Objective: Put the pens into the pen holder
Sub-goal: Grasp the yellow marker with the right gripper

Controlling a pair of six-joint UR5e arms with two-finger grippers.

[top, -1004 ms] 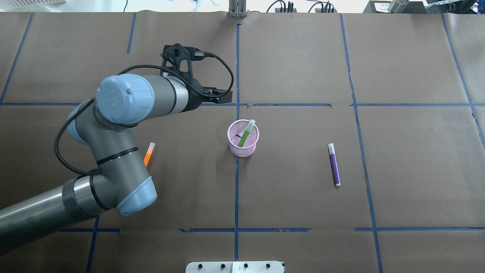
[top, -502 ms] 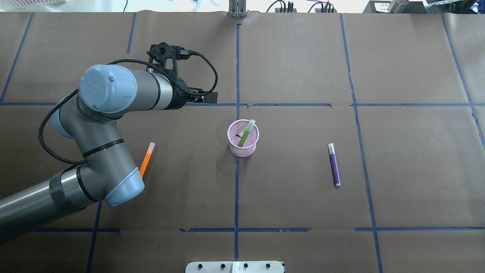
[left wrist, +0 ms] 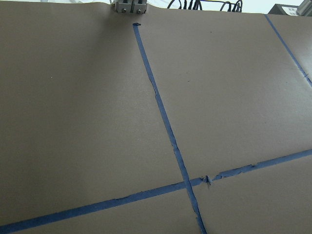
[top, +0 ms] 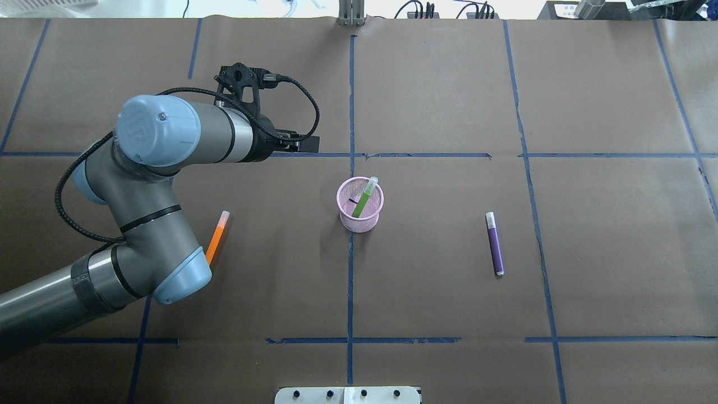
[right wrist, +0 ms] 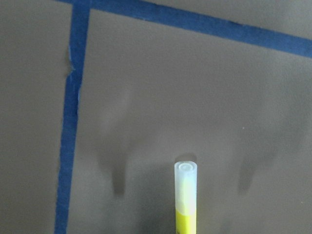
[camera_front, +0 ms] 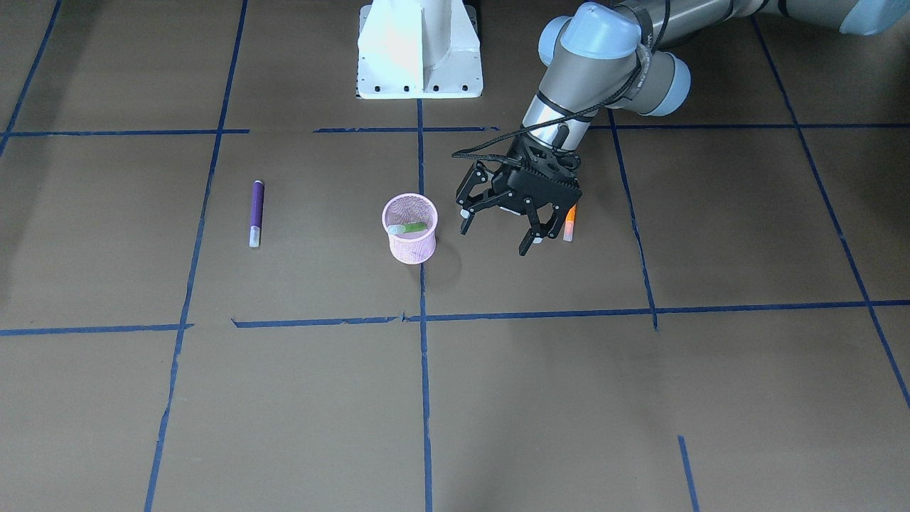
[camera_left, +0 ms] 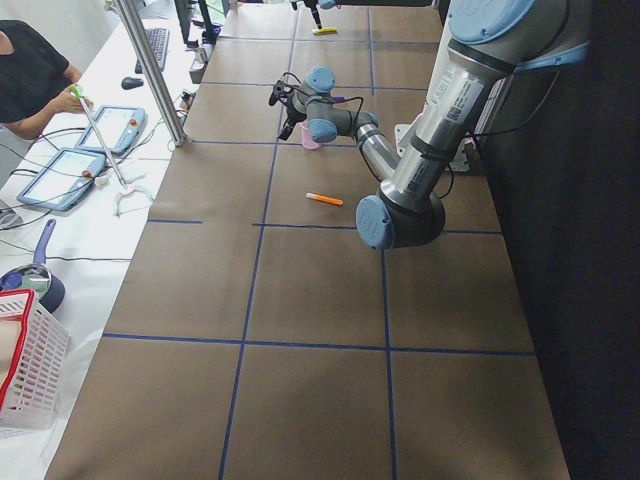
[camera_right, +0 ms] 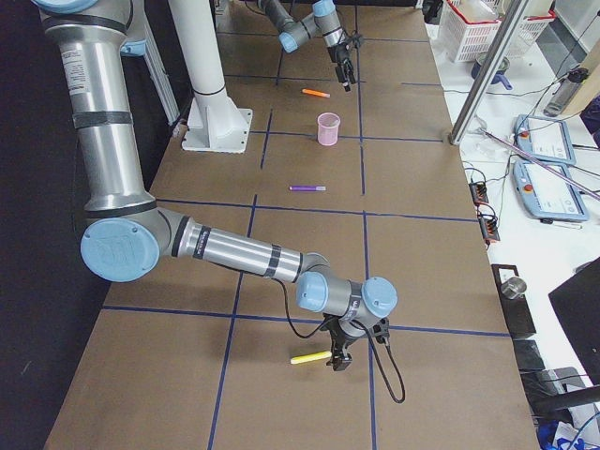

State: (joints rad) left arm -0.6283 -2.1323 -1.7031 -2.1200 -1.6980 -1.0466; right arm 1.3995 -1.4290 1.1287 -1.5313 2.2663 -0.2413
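The pink mesh pen holder point(top: 359, 222) stands at the table's middle with the green pen point(top: 364, 197) leaning inside it; it also shows in the front view point(camera_front: 411, 242). The orange pen point(top: 217, 233) lies on the table, partly under my left arm. The purple pen point(top: 494, 244) lies to the holder's right. My left gripper point(camera_front: 501, 226) is open and empty, hovering between the holder and the orange pen point(camera_front: 569, 226). My right gripper point(camera_right: 339, 364) is far off at the table's end, over a yellow pen point(right wrist: 186, 195); it is open.
Blue tape lines point(top: 350, 269) divide the brown table cover into squares. The white robot base point(camera_front: 419, 50) stands at the robot's edge. A metal bracket point(top: 351, 12) is at the far edge. An operator point(camera_left: 30, 80) sits beyond the table's far side.
My left arm has drawn back to the left, away from the pen holder, and has nearly stopped. More of the orange pen shows. The pens and holder have not moved.
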